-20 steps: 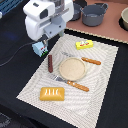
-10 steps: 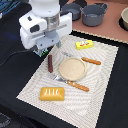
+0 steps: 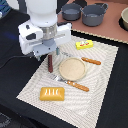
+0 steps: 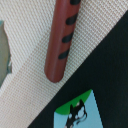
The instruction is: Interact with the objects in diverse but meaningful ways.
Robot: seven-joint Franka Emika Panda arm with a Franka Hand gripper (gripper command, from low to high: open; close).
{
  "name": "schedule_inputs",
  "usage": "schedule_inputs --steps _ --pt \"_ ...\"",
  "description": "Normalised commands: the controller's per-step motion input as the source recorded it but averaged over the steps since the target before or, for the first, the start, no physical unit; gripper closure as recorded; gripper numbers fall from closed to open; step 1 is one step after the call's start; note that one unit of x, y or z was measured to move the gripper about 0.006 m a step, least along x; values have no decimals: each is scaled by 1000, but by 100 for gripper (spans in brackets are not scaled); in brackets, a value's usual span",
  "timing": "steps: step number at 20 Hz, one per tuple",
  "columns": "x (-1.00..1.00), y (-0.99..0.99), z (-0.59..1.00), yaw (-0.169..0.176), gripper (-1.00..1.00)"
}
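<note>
Woven mat (image 3: 95, 70) — gripper (image 3: 49, 56) over sausage (image 3: 50, 64), beside plate (image 3: 72, 69).

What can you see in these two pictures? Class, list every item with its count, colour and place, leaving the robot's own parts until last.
Sausage: one, dark brown, on the mat beside the plate, under the arm.
Plate: one, tan, mid-mat.
Bread block: one, orange, on the mat's near part.
Box: one, yellow, on the mat's far part.
Carton: one, white-and-blue, on the dark table off the mat.
Utensils: two, orange-handled, beside the plate.
Mat: one, cream.
Pots: two, grey, behind.
Gripper: at the end of the white arm.
</note>
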Motion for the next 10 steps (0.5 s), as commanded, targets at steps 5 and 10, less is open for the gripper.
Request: schedule_inputs --steps 5,10 --pt "342 0 -355 -30 -100" --pt "293 0 -371 -30 100"
